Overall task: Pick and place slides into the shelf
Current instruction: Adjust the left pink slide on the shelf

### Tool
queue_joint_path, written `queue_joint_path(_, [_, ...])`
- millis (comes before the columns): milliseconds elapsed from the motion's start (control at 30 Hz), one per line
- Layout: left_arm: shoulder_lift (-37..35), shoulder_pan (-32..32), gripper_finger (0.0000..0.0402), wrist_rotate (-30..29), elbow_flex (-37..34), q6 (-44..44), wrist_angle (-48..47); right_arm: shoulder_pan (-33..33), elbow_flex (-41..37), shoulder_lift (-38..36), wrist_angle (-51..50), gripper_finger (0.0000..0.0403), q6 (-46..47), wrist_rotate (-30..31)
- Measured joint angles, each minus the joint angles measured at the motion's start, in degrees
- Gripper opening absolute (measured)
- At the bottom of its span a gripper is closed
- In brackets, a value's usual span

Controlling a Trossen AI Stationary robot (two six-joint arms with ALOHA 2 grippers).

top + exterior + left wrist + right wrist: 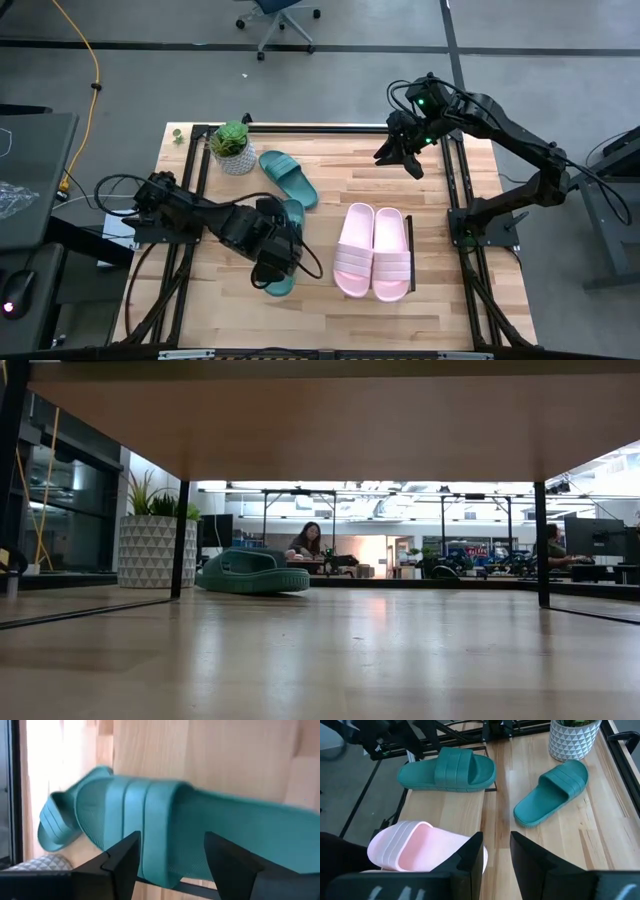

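Note:
One teal slide (pixel 283 282) lies flat on the left end of the low shelf (pixel 318 255). It also shows in the right wrist view (pixel 447 768). My left gripper (pixel 172 840) is open just above this slide (pixel 165 815). Its fingers stand along the slide's long side, and no touch shows. Two pink slides (pixel 354 250) (pixel 392 255) lie side by side on the shelf's right end. The second teal slide (pixel 290 178) rests sole-down on the table beside the plant pot. My right gripper (pixel 400 155) is open and empty, raised over the table's far right.
A potted plant (pixel 232 148) in a white patterned pot stands at the far left of the table. Black frame rails (pixel 455 200) edge the table's sides and far end. The low view looks under the shelf's board (pixel 330 430), with the far teal slide (pixel 252 572) beyond.

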Motion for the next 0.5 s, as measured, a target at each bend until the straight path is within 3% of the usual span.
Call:
queue_joint_path(133, [-1.49,0.06,0.0187,-2.31,4.53,0.68,0.04,-0.01,0.0,0.02,0.02,0.0087,-0.27,-0.34])
queue_joint_path(267, [-4.0,0.04,0.0165,-9.26,8.29,0.79,0.12,-0.01,0.0,0.02,0.17,0.0087,-0.21,-1.97])
queue_joint_path(500, [-9.22,0.06,0.0121,-17.98,9.52,1.04,0.03,0.16,0.0,0.04,3.51,0.0087,1.55,-6.65])
